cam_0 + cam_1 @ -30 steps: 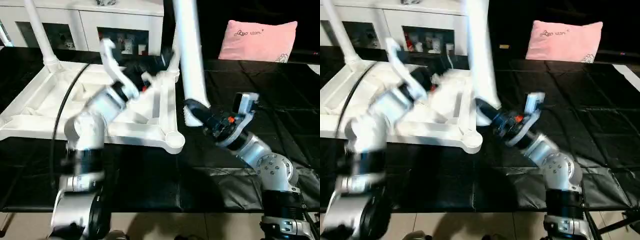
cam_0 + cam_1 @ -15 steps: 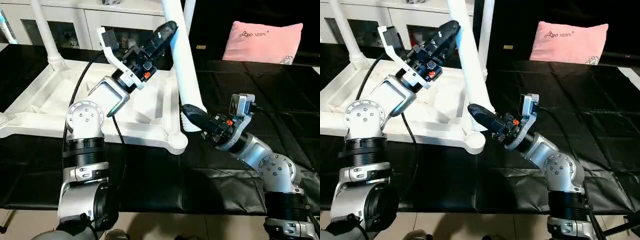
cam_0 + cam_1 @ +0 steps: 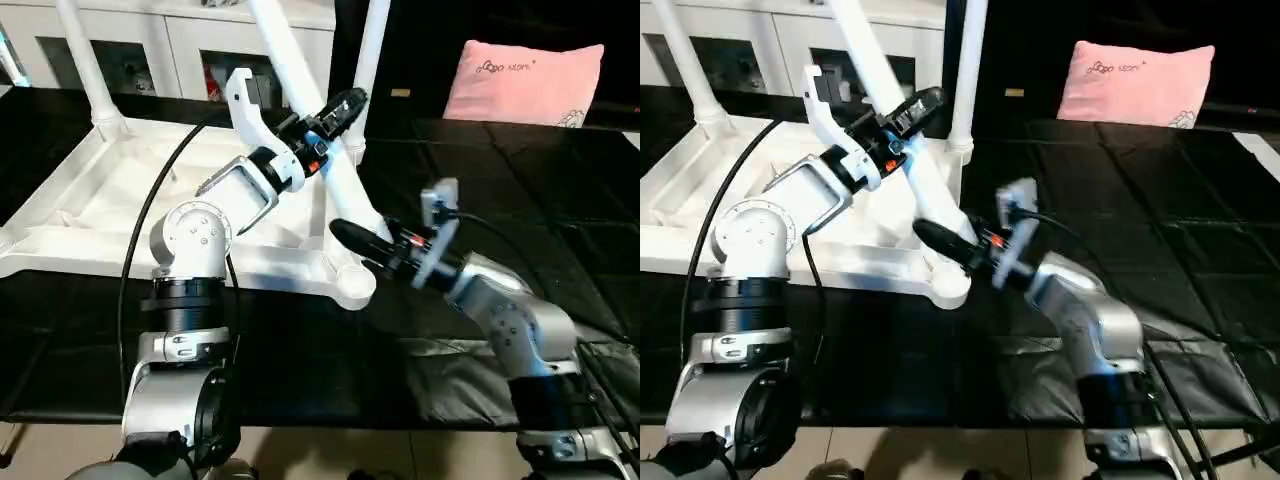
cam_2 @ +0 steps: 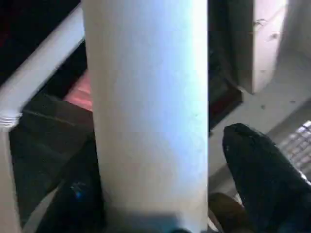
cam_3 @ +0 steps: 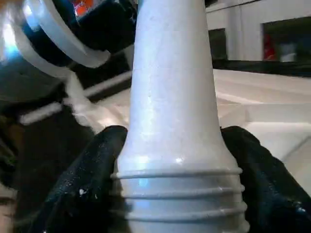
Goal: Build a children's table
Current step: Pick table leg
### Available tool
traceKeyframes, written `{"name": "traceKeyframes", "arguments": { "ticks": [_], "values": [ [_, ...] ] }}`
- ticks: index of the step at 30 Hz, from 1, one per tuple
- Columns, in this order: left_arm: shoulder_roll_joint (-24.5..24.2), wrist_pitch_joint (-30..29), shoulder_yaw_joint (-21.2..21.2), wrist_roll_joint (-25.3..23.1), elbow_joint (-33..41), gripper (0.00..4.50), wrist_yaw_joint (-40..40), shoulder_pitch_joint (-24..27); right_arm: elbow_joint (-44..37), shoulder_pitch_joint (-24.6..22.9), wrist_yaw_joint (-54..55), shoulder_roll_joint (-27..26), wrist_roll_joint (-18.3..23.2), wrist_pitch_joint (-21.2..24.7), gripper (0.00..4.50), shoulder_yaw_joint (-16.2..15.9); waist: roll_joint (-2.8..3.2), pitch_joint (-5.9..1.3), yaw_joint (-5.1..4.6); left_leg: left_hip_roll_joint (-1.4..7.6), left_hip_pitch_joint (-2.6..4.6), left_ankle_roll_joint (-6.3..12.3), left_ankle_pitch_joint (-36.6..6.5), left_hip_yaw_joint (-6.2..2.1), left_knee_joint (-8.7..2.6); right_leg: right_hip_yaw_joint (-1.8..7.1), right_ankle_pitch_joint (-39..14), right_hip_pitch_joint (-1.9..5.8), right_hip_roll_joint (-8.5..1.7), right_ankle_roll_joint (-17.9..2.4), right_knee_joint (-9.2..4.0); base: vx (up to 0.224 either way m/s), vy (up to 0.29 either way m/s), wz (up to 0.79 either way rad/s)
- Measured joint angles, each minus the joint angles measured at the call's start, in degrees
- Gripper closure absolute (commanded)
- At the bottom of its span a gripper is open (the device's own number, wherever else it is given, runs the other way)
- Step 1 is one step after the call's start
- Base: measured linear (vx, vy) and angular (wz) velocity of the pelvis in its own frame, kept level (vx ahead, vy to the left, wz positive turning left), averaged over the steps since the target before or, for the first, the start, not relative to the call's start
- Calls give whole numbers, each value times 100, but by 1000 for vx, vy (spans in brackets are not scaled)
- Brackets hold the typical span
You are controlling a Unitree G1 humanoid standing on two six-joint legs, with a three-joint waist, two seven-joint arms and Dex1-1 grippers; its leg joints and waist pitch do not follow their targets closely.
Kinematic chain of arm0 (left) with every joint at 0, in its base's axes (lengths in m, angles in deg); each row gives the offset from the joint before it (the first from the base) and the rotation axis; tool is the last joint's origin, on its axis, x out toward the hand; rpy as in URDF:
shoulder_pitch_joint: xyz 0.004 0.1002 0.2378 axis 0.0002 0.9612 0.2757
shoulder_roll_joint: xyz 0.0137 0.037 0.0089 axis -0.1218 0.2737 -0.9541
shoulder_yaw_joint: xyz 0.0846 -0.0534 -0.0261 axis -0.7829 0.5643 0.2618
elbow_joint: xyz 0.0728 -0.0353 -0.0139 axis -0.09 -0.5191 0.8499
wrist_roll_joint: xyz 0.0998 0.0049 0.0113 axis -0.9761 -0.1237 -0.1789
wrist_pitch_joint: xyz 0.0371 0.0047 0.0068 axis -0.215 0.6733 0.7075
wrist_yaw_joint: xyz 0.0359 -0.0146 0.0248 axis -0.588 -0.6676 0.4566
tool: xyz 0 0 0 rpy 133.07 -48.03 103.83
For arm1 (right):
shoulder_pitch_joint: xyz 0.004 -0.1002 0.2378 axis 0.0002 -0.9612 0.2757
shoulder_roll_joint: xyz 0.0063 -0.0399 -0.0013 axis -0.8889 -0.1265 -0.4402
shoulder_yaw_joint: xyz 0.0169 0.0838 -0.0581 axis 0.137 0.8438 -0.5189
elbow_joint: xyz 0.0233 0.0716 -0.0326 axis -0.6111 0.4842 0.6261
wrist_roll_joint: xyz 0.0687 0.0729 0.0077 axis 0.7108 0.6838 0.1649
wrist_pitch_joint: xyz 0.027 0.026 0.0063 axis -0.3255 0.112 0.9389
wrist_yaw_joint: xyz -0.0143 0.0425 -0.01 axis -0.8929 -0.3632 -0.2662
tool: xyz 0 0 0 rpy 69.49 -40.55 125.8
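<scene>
While both pincers hold long white tapered tubular plastic leg (image 3: 330, 170), seating step underway: right pincer (image 3: 372, 243) clamped on threaded end, left pincer (image 3: 335, 112) straddling shaft, grip unclear. Next: steer end into round corner socket (image 3: 352, 285) of white ribbed plastic tabletop (image 3: 100, 200), at 7 o'clock of right pincer.

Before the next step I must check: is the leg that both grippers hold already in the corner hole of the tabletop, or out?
Out. The leg leans, its ribbed end above the empty corner hole.

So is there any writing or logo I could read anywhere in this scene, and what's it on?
Pink pillow: a short dark printed line with a small looping mark near its top edge, too small and blurred to read.
Pink pillow, lower corner: a small dark drawing, no legible words.
Tabletop, legs, cabinet: no writing can be made out.
</scene>
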Motion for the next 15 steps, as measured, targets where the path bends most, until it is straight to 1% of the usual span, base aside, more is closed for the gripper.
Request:
{"name": "traceKeyframes", "arguments": {
  "ticks": [1, 3, 5, 6, 7, 8, 9, 11, 13, 15],
  "values": [
    [8, 35, 41, -26, -15, 135, -77, -12, 19, 15, 69, -22, -76, -78, 175, -47, 0, 0, -1, 0, -2, 1, -1, 0, 0, 0, 0, -2, 0, 0, -2, 0, 0, 0],
    [45, 154, 99, -122, -67, 157, -283, -42, 113, 27, 222, -45, -365, -381, 175, -187, 0, 0, -1, 0, -2, 5, -3, 3, 0, 1, 0, -1, 0, 0, -4, 0, 0, 0],
    [69, 194, 142, -167, -109, 167, -384, -42, 163, 27, 310, -62, -589, -602, 175, -287, 0, 0, -15, 0, -2, 6, -3, 5, 0, 3, 0, -3, 0, 0, -4, 0, 0, 0],
    [70, 194, 145, -173, -115, 175, -404, -42, 167, 27, 318, -61, -627, -636, 175, -297, -1, 1, -18, 0, -2, 6, -3, 5, 0, 3, 0, -3, 0, -1, -4, 0, 0, 0],
    [78, 197, 146, -187, -114, 192, -436, -42, 181, 27, 340, -64, -706, -704, 175, -319, -1, 1, -28, 0, 0, 6, -4, 6, 0, 4, 1, -1, 0, -1, -3, 0, 0, 0],
    [80, 200, 146, -189, -114, 192, -438, -42, 193, 27, 348, -65, -716, -729, 175, -327, -1, 1, -33, 0, 1, 6, -4, 6, 0, 4, 1, -1, 0, -2, -3, 0, 0, 0],
    [85, 201, 147, -189, -112, 207, -448, -42, 198, 26, 355, -66, -733, -763, 175, -339, -2, 1, -39, 0, 1, 6, -3, 7, 0, 5, 1, -1, 0, -2, -2, 0, 0, 0],
    [101, 201, 156, -188, -111, 211, -494, -42, 198, 26, 357, -67, -770, -795, 175, -346, -2, 1, -49, 0, 3, 6, -3, 7, 0, 5, 2, 1, 0, -3, -1, 0, 0, 0],
    [133, 202, 166, -182, -110, 237, -571, -41, 198, 26, 358, -70, -783, -797, 175, -363, -2, 1, -63, 0, 4, 6, -2, 7, 1, 5, 2, 1, 0, -3, 0, 0, 0, 0],
    [152, 202, 188, -179, -110, 252, -603, -41, 198, 26, 360, -71, -798, -799, 175, -367, -2, 1, -85, 0, 4, 6, -2, 6, 1, 6, 3, 1, 0, -3, 0, 0, 0, 0]
  ]
}}
